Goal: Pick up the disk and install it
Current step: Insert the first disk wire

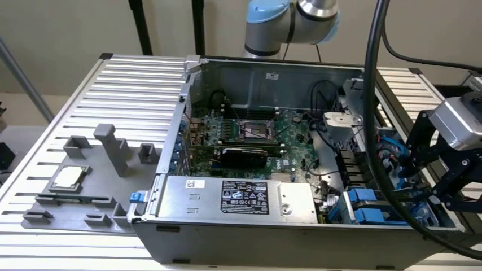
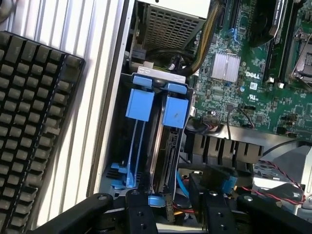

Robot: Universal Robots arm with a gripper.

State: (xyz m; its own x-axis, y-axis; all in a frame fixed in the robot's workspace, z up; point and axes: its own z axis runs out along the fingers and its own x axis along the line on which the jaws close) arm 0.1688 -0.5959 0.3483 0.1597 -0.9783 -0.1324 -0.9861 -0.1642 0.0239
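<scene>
two blue carrier handles (image 1: 362, 196) at lower right of exterior view; disk (image 2: 165, 146) edge-on, near end hidden behind gripper (image 2: 174, 202); grip empty.

Arm (image 1: 290, 25): silver-grey tubular joints with pale blue end caps (image 1: 265, 10). Gripper (image 2: 173, 210): matte black linkage bars (image 2: 78, 212) with round pivot pins, mounted beneath a silver-grey block (image 1: 461, 121). Thick black cables (image 1: 371, 84) run alongside the wrist.
</scene>
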